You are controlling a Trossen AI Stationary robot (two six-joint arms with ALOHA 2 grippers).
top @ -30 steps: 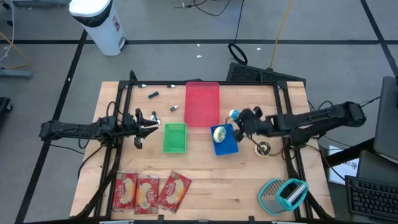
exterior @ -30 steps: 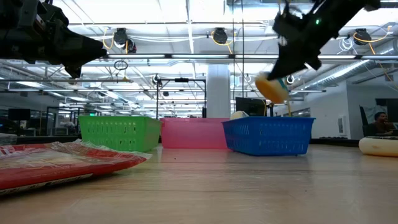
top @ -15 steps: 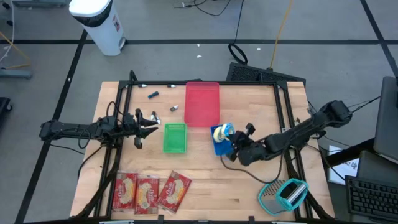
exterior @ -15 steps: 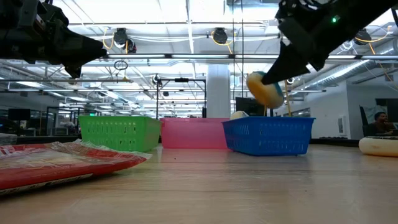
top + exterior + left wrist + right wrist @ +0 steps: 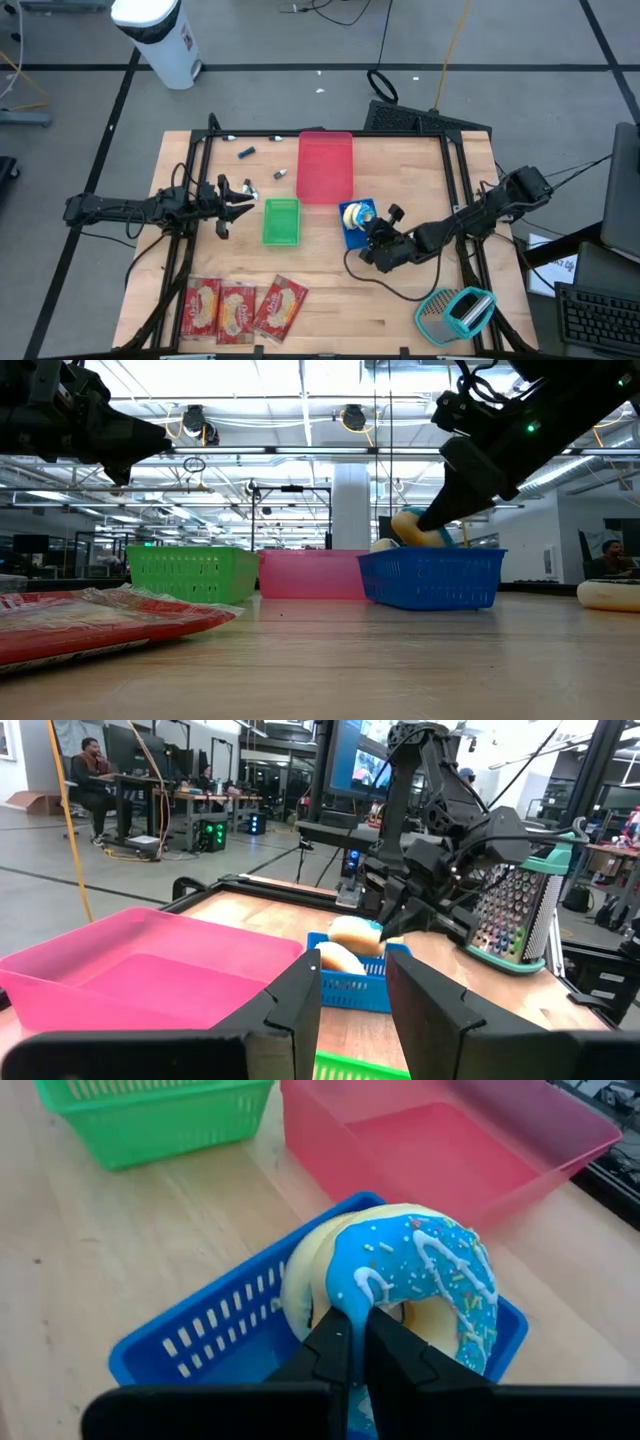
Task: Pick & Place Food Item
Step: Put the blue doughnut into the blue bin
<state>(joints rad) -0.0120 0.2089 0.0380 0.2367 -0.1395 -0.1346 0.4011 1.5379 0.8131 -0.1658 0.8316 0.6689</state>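
Note:
A doughnut with blue icing and sprinkles (image 5: 420,1270) hangs tilted over the blue basket (image 5: 360,238), its lower part at the basket's rim (image 5: 430,552) in the low view. My right gripper (image 5: 358,1342) is shut on it and slants down from the basket's near right side (image 5: 378,238). A pale round food item (image 5: 340,958) lies inside the basket. My left gripper (image 5: 243,194) stands open over the table's left, beside the green basket (image 5: 281,221), holding nothing. My right gripper pinches the doughnut's ring between its two fingers, at the part of the ring nearest the gripper (image 5: 352,1308). The fingers (image 5: 330,1350) slant down from the table's near right side. The doughnut stands tilted, icing toward the gripper; whether it touches the basket I cannot tell.
A red tray (image 5: 325,165) lies behind the baskets. Three red snack packets (image 5: 240,306) lie near the front left edge. A teal grater (image 5: 455,311) lies at the front right. Small loose parts (image 5: 246,152) lie at the far left.
My right gripper has gone toward the table's near edge and down, rolling a little, still shut on the doughnut. The doughnut has come down from well above the blue basket to the level of its rim.

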